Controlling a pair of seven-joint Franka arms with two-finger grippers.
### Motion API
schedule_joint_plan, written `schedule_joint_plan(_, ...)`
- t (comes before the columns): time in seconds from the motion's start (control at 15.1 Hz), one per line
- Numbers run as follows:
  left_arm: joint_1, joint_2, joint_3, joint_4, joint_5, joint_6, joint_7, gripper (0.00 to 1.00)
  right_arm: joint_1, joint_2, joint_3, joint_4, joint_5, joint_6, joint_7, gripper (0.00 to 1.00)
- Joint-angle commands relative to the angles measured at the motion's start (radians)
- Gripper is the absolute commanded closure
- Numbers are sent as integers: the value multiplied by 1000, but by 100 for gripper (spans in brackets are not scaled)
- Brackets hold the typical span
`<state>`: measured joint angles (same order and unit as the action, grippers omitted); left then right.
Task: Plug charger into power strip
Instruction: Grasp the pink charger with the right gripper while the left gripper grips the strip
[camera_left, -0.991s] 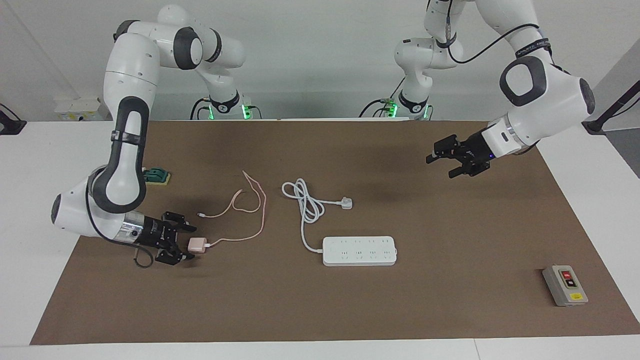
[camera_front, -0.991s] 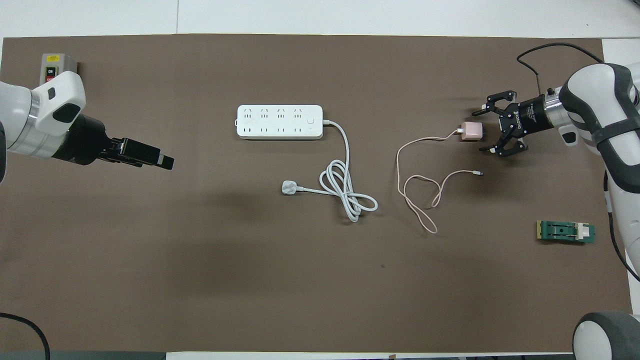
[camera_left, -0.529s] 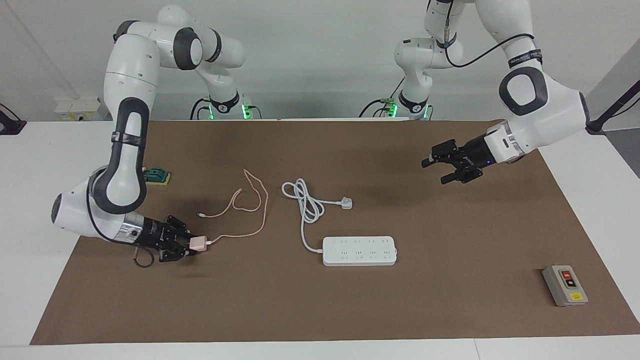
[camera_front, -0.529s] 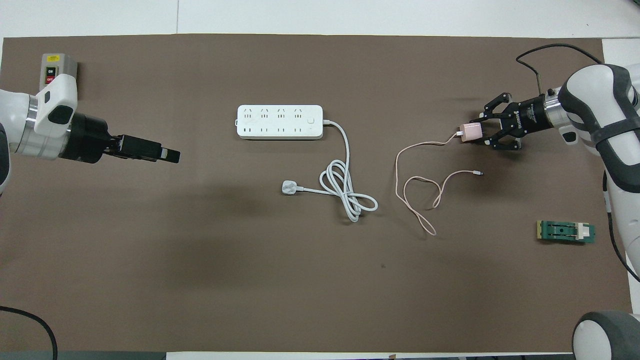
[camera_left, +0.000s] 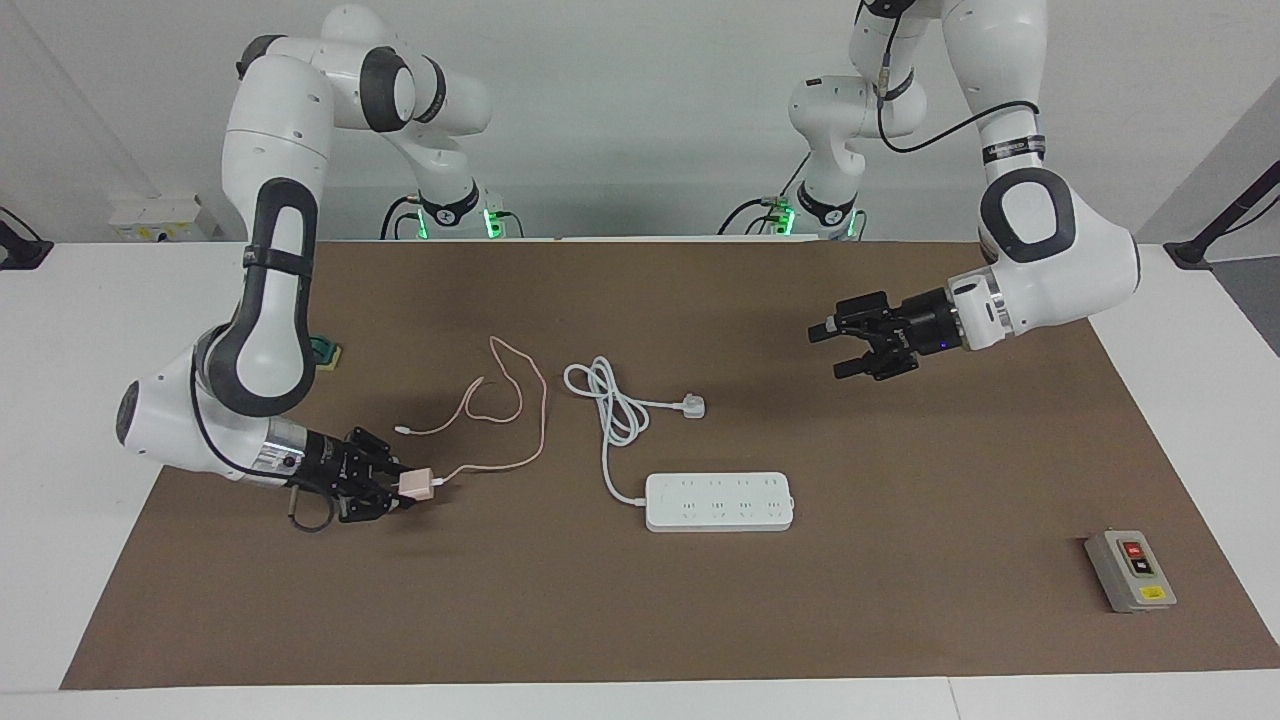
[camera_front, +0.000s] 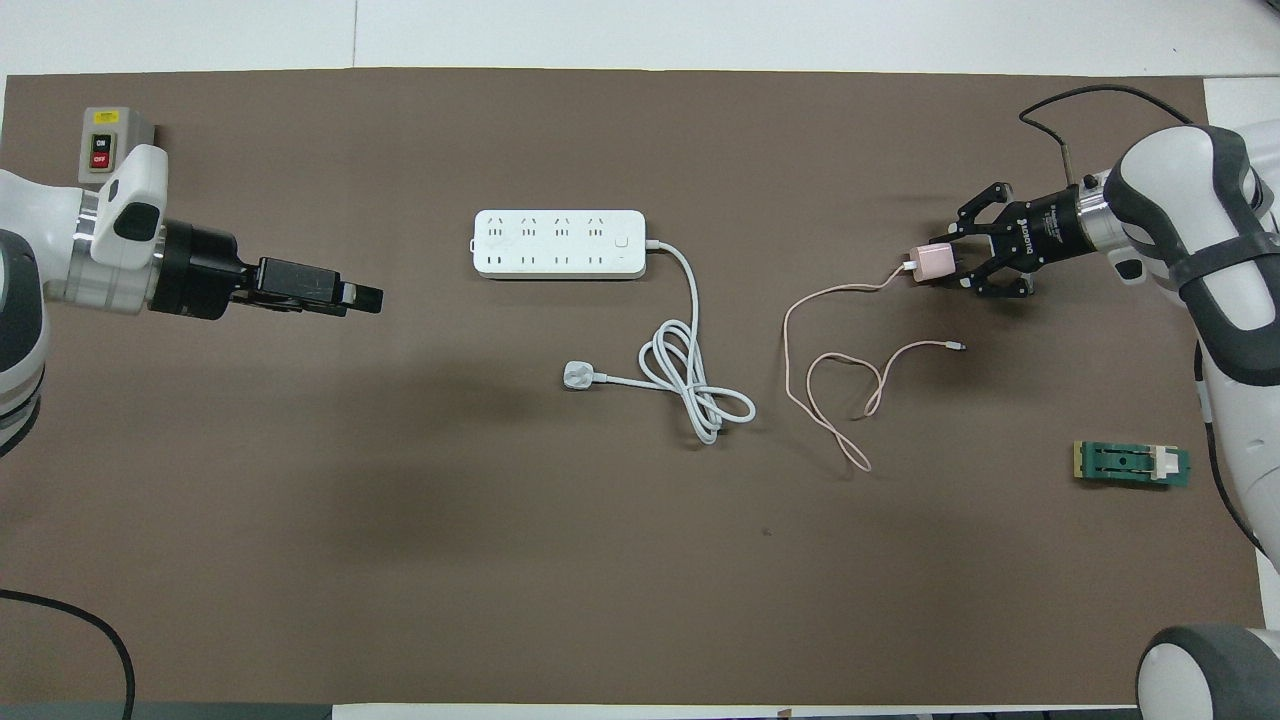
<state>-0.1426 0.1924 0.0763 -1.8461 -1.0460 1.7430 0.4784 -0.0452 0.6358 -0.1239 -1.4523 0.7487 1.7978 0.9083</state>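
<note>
The pale-pink charger (camera_left: 417, 485) (camera_front: 928, 262) is low over the mat toward the right arm's end of the table. My right gripper (camera_left: 408, 490) (camera_front: 948, 266) is shut on it. Its thin pink cable (camera_left: 520, 400) (camera_front: 830, 390) trails in loops on the mat, toward the power strip. The white power strip (camera_left: 720, 502) (camera_front: 558, 243) lies flat in the middle of the mat, sockets up, well apart from the charger. My left gripper (camera_left: 835, 350) (camera_front: 365, 297) is open and empty, held above the mat toward the left arm's end.
The strip's thick white cord (camera_left: 610, 410) (camera_front: 690, 390) is coiled nearer to the robots and ends in a white three-pin plug (camera_left: 692, 406) (camera_front: 577, 375). A grey button box (camera_left: 1130, 572) (camera_front: 103, 138) and a green part (camera_front: 1132, 464) sit near opposite ends of the mat.
My right gripper has shut on the charger and carried it a little toward the power strip, dragging the cable. My left gripper has moved toward the middle of the table.
</note>
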Motion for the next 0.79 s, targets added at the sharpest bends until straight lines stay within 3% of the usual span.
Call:
schedule_joint_plan(0.0,-32,30,8,14,-93,18,25,0,34,-53,4,64,3,-64,150,100)
schedule_joint_plan(0.4,-61,122,8,25,-316,24,161,0,209,-84,15,171,23,-60,470,100)
schedule_joint_plan(0.73,-75,194,6,93,-382,24,212,0,375,-76,15,196,31,96,645,100)
